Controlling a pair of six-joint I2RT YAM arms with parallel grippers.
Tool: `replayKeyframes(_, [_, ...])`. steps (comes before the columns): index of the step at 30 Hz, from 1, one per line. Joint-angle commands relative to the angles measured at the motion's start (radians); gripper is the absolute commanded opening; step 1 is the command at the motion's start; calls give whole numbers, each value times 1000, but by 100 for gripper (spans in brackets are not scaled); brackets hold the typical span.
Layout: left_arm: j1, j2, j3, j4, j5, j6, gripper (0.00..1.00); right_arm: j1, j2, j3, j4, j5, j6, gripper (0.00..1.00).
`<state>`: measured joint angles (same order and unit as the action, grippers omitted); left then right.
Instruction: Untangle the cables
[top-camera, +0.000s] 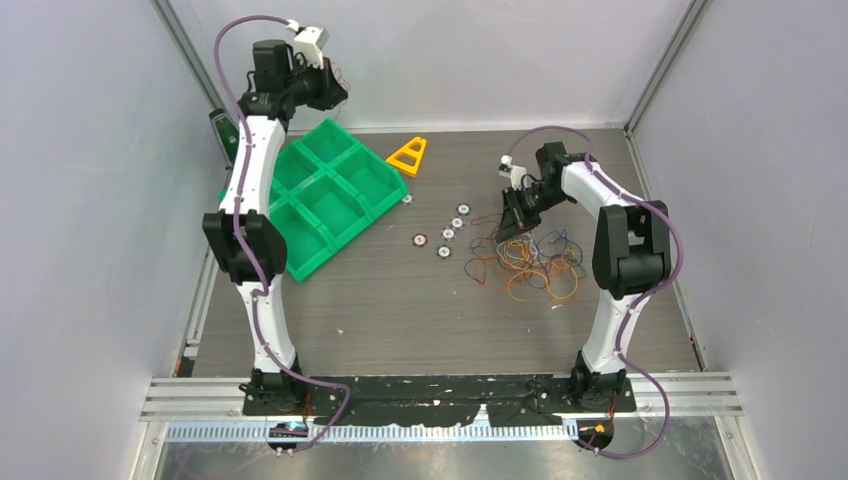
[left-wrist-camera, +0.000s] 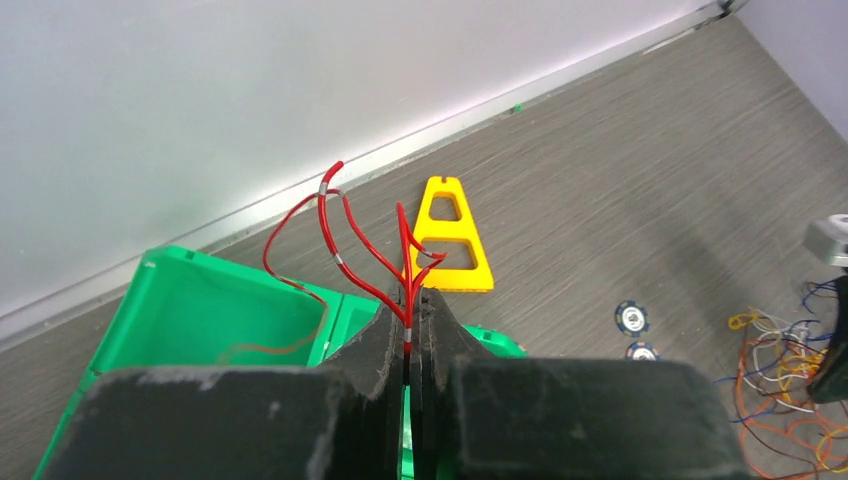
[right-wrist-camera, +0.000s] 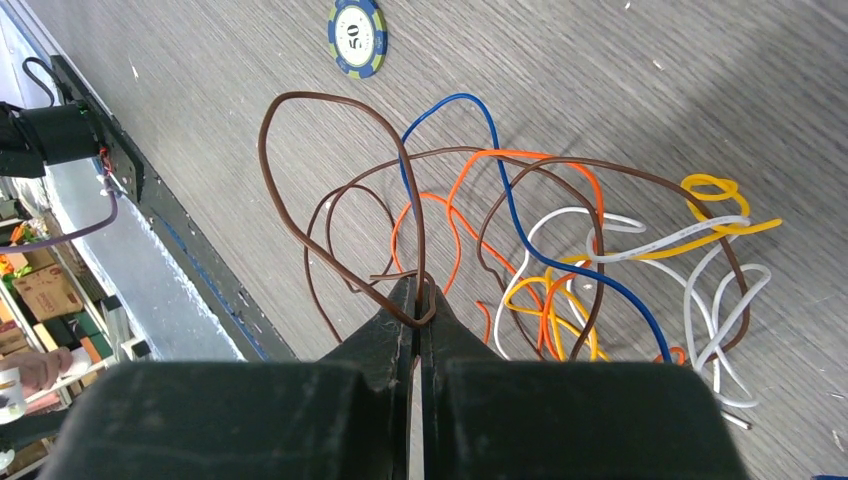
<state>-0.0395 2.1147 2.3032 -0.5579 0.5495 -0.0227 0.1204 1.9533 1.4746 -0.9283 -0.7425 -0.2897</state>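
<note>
Grey wood-grain table (top-camera: 400, 320) is strewn with tangled thin coloured wires (top-camera: 530, 265); a dark brown wire (right-wrist-camera: 320, 95) is pinched in the right fingers (right-wrist-camera: 385, 345), and a red wire (left-wrist-camera: 325, 190) is clamped in the left fingers (left-wrist-camera: 380, 355) above a green plastic tray (top-camera: 305, 262). Letting the red wire go over the tray is next.

a robotics lab cell: white panel walls (top-camera: 450, 60), aluminium frame rails (top-camera: 700, 395).

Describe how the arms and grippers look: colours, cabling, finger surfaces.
The left arm and right arm have white link shells with black joint housings, and a purple hose runs along each. The left gripper and right gripper have matte black fingers with rough, worn edges.
</note>
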Motion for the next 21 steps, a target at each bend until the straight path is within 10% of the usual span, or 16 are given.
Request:
replayKeyframes(1, [33,40,-18,83,-14,-22,0,-4,10,56,-33,0,-25,5])
replayKeyframes(21, [107,127,26,26,-50,105,0,-4,30,82,-59,1,-29,5])
